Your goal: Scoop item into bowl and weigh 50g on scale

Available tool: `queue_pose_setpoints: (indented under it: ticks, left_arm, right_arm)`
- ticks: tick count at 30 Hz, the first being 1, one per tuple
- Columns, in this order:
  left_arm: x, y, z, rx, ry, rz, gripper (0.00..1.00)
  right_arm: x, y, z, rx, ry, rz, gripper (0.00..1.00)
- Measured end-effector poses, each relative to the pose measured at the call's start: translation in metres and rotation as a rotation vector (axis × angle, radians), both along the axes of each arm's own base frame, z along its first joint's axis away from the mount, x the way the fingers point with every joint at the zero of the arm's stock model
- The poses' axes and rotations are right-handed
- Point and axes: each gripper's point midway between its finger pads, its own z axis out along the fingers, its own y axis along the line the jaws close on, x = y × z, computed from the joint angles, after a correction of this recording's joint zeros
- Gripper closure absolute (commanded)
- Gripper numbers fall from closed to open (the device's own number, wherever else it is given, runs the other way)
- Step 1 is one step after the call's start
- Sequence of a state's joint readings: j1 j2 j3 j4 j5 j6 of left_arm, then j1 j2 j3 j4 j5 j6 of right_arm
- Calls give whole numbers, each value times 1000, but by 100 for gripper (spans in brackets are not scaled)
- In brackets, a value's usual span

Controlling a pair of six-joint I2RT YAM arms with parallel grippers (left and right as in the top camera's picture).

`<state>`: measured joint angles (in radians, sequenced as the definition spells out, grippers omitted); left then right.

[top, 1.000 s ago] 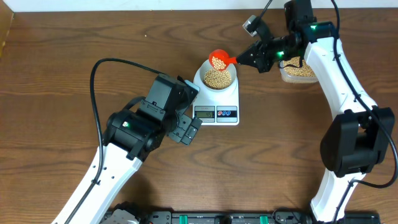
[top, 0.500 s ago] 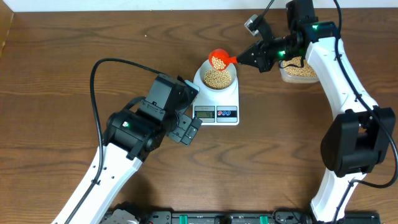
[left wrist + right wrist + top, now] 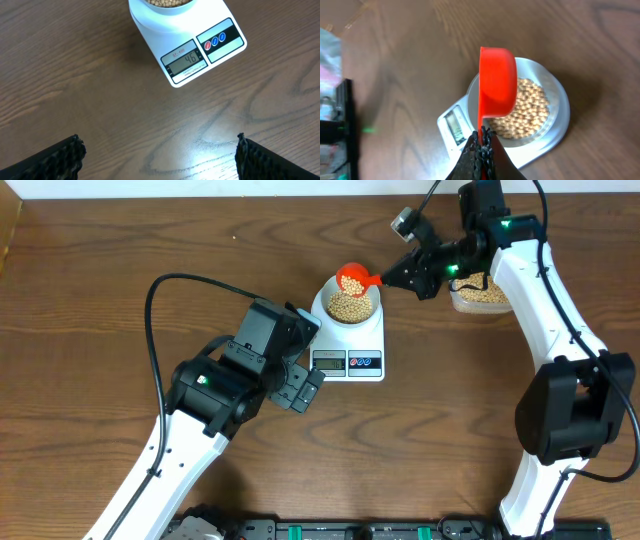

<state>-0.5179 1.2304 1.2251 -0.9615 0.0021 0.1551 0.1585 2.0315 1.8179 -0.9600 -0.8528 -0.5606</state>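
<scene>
Tan beans [image 3: 351, 306] heaped in the bowl [image 3: 322, 301], upper centre of the overhead frame, seated on the scale [image 3: 377, 340]. On the display [image 3: 185, 59], in the left wrist view, a reading of 46. By that figure, a few grams short of 50.

Just above the heap, toward its upper-left rim: red scoop [image 3: 351, 277], with a small load of beans showing in the cup. Long axis running left to right across the frame, cup at the left over the bowl, handle pointing right into the right gripper [image 3: 388, 277]. Pinched hard on the handle's end, jaws drawn in to the handle's thickness in the right wrist view. From there, cup hanging directly over the beans.

Judged next: a trickle, not a dump. Calls for only a slight roll about that handle axis, keeping the cup inside the rim to avoid spilling onto the table [image 3: 100, 280].

Further right, upper right of the overhead frame, partly under the right arm: clear tub [image 3: 478, 295] of spare beans, well apart from the bowl.

Lower left of the scale, near its display corner and not touching: left gripper [image 3: 303, 388]. Spread wide, holding nothing, with dark fingertips [image 3: 60, 160] at the two bottom corners of its own view and bare wood between. Out of the pour's way; right arm alone placed for the move.
</scene>
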Motion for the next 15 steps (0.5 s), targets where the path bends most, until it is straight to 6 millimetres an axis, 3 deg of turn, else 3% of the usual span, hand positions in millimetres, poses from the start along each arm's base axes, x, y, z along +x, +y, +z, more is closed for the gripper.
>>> queue_pose_setpoints:
  ticks: [15]
  left_arm:
    - [0,0,0,0,0,0,2]
  right_arm:
    - [7,-5,-6,-52,-26,-21,99]
